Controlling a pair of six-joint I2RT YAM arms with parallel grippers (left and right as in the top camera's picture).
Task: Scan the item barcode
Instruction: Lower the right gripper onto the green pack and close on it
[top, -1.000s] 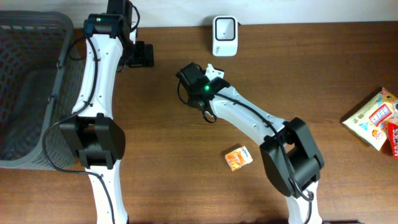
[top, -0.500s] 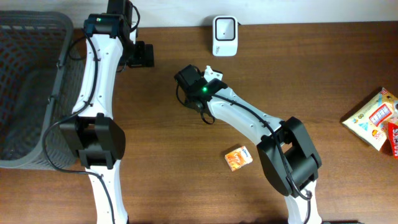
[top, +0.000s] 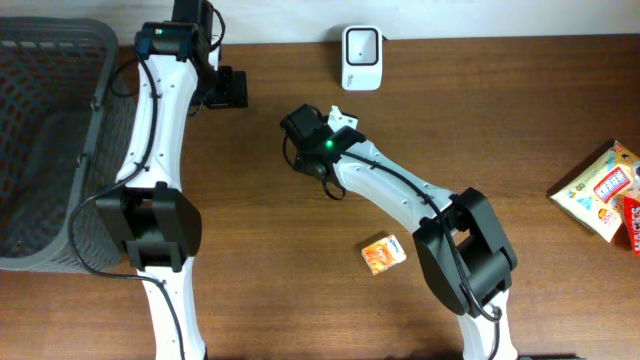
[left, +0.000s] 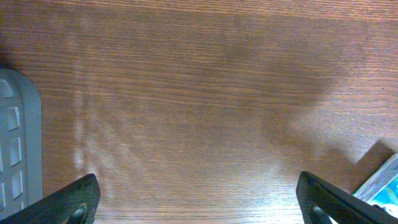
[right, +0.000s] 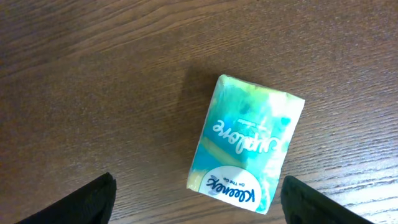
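Observation:
A teal and yellow Kleenex tissue pack (right: 249, 146) lies flat on the wooden table in the right wrist view. My right gripper (right: 200, 205) hangs above it, open, its dark fingertips (right: 93, 199) wide apart on either side of the pack's near end and touching nothing. From overhead, the right gripper (top: 303, 125) covers the pack. The white barcode scanner (top: 361, 57) stands at the table's back edge, to the right of that gripper. My left gripper (top: 225, 88) is open over bare wood at the back left; its wrist view (left: 199, 202) shows nothing between the fingers.
A dark mesh basket (top: 50, 150) fills the left side. A small orange packet (top: 383, 253) lies near the right arm's base. Snack bags (top: 600, 190) sit at the right edge. A teal-white packet corner (left: 380, 185) shows at the left wrist view's lower right.
The right wrist has shifted slightly to the left over the table. The left arm has not moved.

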